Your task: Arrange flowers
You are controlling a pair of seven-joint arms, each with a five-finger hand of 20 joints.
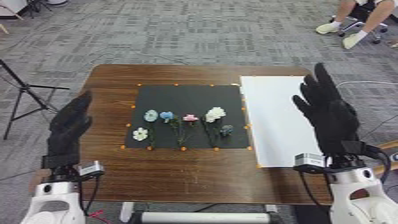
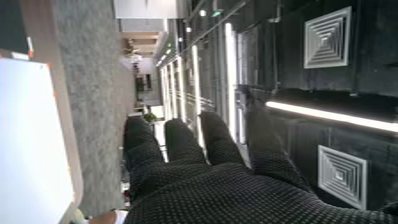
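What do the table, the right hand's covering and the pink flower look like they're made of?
Table: likely wood or laminate, slightly glossy, from its brown grain.
Right hand: matte black, apparently knit fabric, from the fine dotted texture.
Pink flower: matte petals, perhaps cloth, plastic or real.

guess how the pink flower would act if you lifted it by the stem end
The pink flower is probably light: a small bloom on a thin stem. Held by the stem end it may tip bloom-down, as the bloom sits at the far end. That thin stem could also bend a little.
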